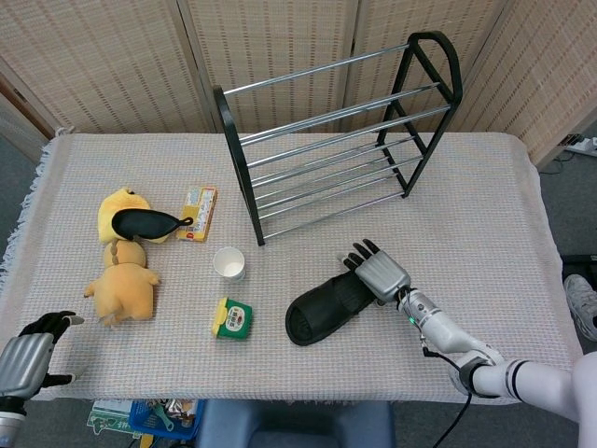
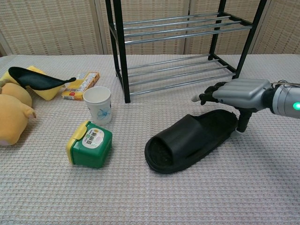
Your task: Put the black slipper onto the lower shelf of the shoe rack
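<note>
The black slipper [image 1: 326, 310] [image 2: 190, 140] lies flat on the cloth, toe opening toward the near left. My right hand [image 1: 378, 271] [image 2: 239, 91] hovers over its heel end, fingers stretched out above the slipper. The thumb [image 2: 242, 123] points down beside the heel, and nothing is held. The black shoe rack [image 1: 336, 140] [image 2: 178, 42] stands behind it, and its lower shelf [image 1: 326, 201] [image 2: 180, 77] of metal bars is bare. My left hand [image 1: 28, 359] sits at the near left table edge, holding nothing.
A white paper cup [image 1: 229, 263] [image 2: 98, 104] and a green box [image 1: 232, 318] [image 2: 90, 143] stand left of the slipper. Further left are yellow plush toys [image 1: 121, 285] [image 2: 11, 117], a black shoehorn and a yellow carton [image 1: 198, 212] [image 2: 80, 85].
</note>
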